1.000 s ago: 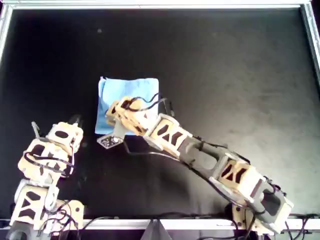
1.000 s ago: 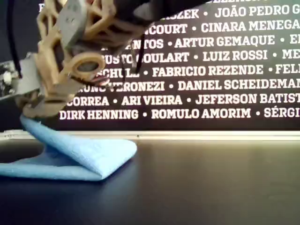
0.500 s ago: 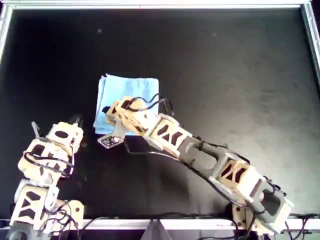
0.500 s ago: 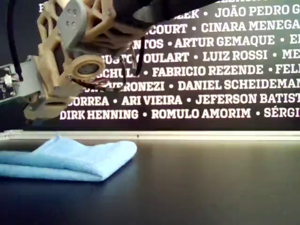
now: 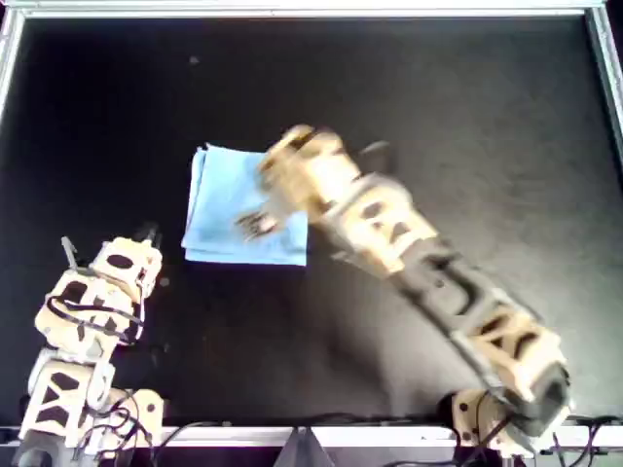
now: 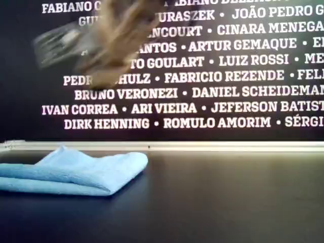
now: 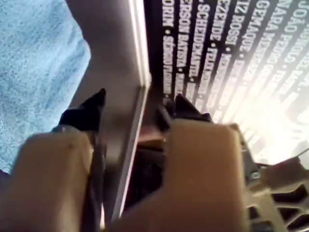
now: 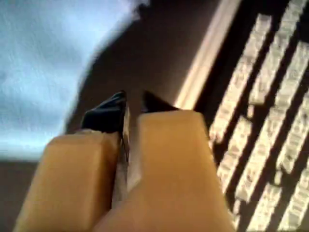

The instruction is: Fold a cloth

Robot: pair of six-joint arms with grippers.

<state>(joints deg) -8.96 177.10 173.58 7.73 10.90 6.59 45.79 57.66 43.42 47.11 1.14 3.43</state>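
The light-blue cloth (image 5: 222, 216) lies folded flat on the black table, left of centre in the overhead view and at the exterior view's left (image 6: 81, 172). My right gripper (image 5: 277, 161) is a motion-blurred shape raised above the cloth's far right edge (image 6: 96, 78). In the right wrist view its fingertips (image 8: 133, 104) stand almost together with nothing between them, and the cloth (image 8: 43, 63) lies beyond. My left gripper (image 5: 146, 235) rests near the overhead view's lower left, short of the cloth. It is open and empty (image 7: 140, 104), with the cloth (image 7: 34, 63) ahead of it.
A metal rail (image 5: 292, 10) frames the black table (image 5: 458, 126). Behind the table stands a dark wall printed with white names (image 6: 228, 76). The right arm (image 5: 438, 282) stretches from the overhead view's lower right toward the cloth.
The right gripper let go of the lifted cloth flap, which dropped flat onto the fold. It then rose and swung away toward the far side. The left arm has not moved.
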